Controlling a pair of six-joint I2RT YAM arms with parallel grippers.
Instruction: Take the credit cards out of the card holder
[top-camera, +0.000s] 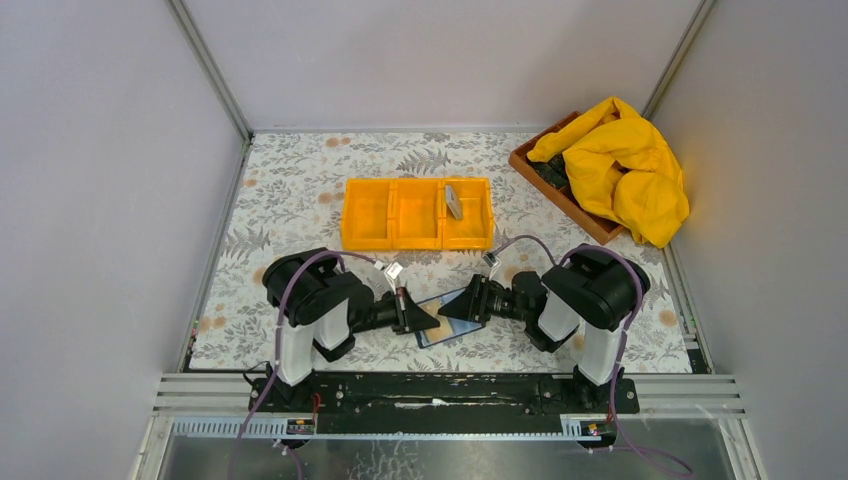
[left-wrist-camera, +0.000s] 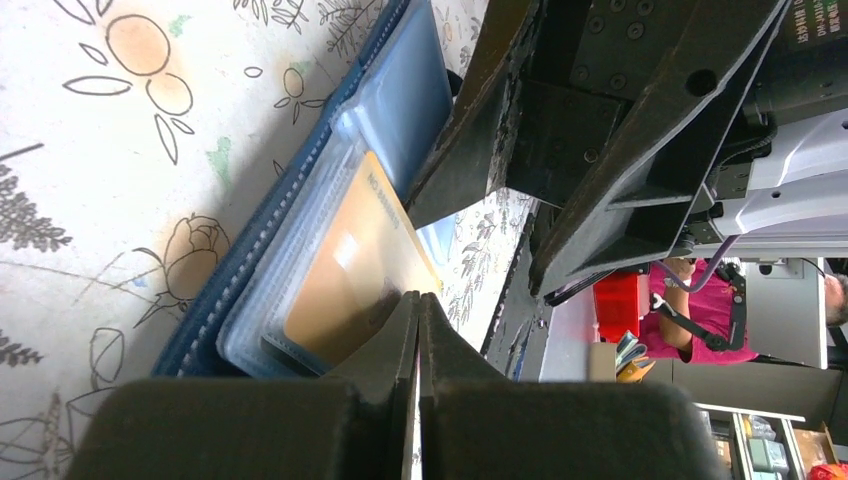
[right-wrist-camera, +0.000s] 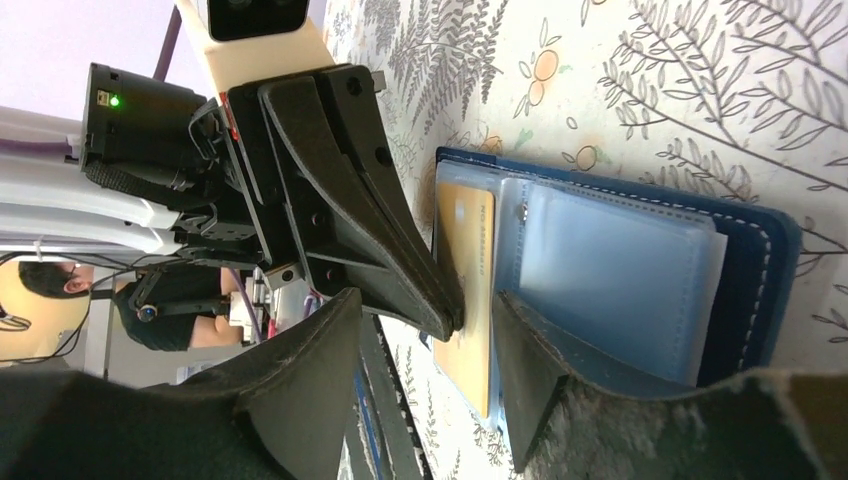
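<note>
The dark blue card holder (top-camera: 452, 325) lies open on the floral table between my two grippers. A tan-orange credit card (left-wrist-camera: 345, 280) sticks partway out of its clear sleeve, toward the left gripper (right-wrist-camera: 465, 290). My left gripper (left-wrist-camera: 419, 298) is shut, and its joined tips press on that card's face (right-wrist-camera: 450, 322). My right gripper (right-wrist-camera: 425, 300) is open. One of its fingers (right-wrist-camera: 530, 370) rests on the card holder's flap (right-wrist-camera: 750, 260), and the other hangs off to the side. A grey credit card (top-camera: 453, 200) lies in the right compartment of the orange tray (top-camera: 368, 215).
A wooden box (top-camera: 560, 195) holding a crumpled yellow cloth (top-camera: 625, 165) stands at the back right. Grey enclosure walls ring the table on three sides. The arms' mounting rail (top-camera: 440, 390) runs along the near edge.
</note>
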